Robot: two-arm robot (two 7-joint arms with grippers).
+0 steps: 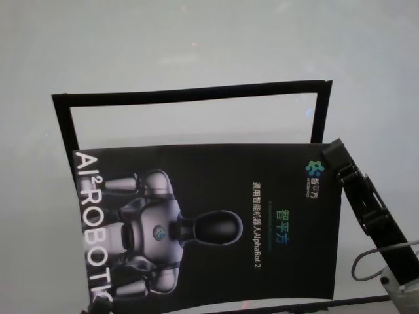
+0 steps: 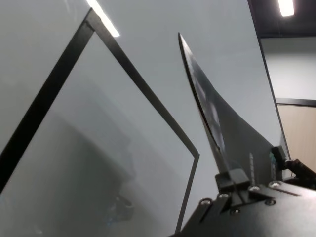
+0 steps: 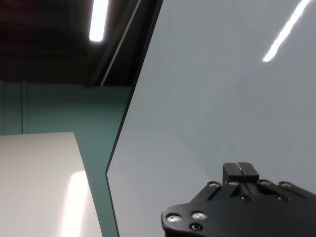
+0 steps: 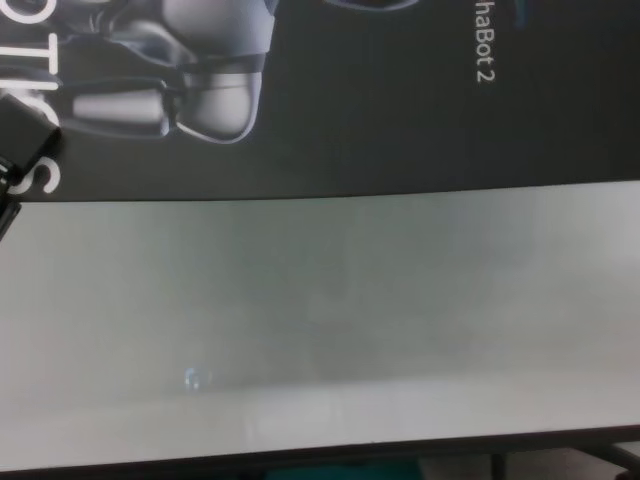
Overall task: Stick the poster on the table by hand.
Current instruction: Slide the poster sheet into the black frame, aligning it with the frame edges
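Note:
The poster (image 1: 216, 229) is a glossy black sheet with a silver robot figure and white letters. It hangs bowed above the white table (image 1: 196, 46), over the near part of a black tape outline (image 1: 190, 93). My right gripper (image 1: 335, 152) is shut on the poster's far right corner. My left gripper (image 4: 20, 140) is shut on the poster's left edge near the big white letters. In the left wrist view the poster (image 2: 207, 103) rises edge-on and curved from the left gripper (image 2: 232, 180). The right wrist view shows the right gripper (image 3: 240, 170) over the table, with the poster hidden.
The tape outline (image 2: 143, 84) forms a rectangle on the table, its far side and both far corners uncovered. A bare strip of table (image 4: 320, 320) lies between the poster's near edge and the table's dark front edge (image 4: 320, 450). A grey cable (image 1: 366, 258) loops beside the right arm.

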